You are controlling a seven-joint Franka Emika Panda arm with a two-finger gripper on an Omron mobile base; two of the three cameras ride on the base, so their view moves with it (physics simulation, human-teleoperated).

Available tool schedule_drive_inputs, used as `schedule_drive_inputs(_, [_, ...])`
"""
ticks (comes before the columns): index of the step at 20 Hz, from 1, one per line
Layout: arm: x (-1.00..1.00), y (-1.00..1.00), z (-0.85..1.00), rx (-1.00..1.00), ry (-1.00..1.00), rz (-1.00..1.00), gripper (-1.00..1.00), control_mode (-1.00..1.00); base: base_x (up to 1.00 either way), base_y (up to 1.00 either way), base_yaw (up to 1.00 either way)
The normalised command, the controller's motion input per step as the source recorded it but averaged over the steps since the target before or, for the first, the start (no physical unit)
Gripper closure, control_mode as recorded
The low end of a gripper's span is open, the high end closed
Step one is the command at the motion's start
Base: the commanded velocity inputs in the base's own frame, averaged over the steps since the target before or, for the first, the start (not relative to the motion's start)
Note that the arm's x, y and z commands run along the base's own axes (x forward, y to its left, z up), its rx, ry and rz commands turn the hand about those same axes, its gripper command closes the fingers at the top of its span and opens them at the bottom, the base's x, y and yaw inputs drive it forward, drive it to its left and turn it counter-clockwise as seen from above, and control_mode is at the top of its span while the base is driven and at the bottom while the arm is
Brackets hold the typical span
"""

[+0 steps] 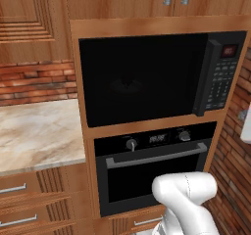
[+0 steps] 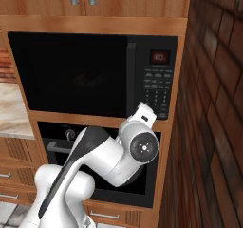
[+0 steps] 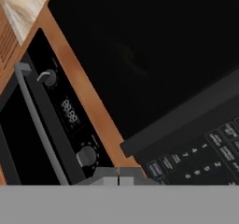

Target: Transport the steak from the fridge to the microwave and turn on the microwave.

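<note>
From the left base view, the microwave point(image 1: 147, 80) sits built into wooden cabinetry, door shut, with its button panel point(image 1: 219, 80) down the right side and a red display at the top; below it is the oven point(image 1: 154, 168) with knobs and a long bar handle, and to the left a marble counter point(image 1: 37, 133) backed by brick. From the right base view, the arm bends up in front of the oven and its hand end reaches toward the lower part of the panel, with a brick wall point(image 2: 213, 127) close on the right leaving little room that side. In the hand view, the fingers point(image 3: 118, 180) are pressed together and hold nothing, pointed at the lower corner of the microwave; the number keys point(image 3: 196, 160) lie just ahead and to the right of them, the oven knobs off to the left. The steak is probably inside behind the dark door, though the glass is too dark to be sure. The next move likely calls for a short push forward onto a start key, keeping clear of the door edge.
</note>
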Motion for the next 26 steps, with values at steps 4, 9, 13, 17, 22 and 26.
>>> schedule_drive_inputs(4, [0.32, 0.0, -0.07, 0.06, 0.0, 0.01, 1.0, -1.0, 0.0, 0.0, 0.0])
schedule_drive_inputs(9, [0.36, -0.04, -0.04, 0.05, 0.0, 0.02, 1.0, -1.0, 0.0, 0.0, 0.0])
schedule_drive_inputs(13, [0.28, -0.16, -0.09, 0.05, 0.0, 0.02, 1.0, -1.0, 0.0, 0.0, 0.0])
schedule_drive_inputs(17, [0.18, -0.19, -0.13, 0.04, 0.0, 0.02, 1.0, -1.0, 0.0, 0.0, 0.0])
schedule_drive_inputs(22, [0.16, -0.06, -0.11, 0.01, -0.01, 0.01, 1.0, -1.0, 0.0, 0.0, 0.0])
schedule_drive_inputs(26, [0.04, 0.0, -0.08, 0.0, -0.02, 0.0, 1.0, -1.0, 0.0, 0.0, 0.0])
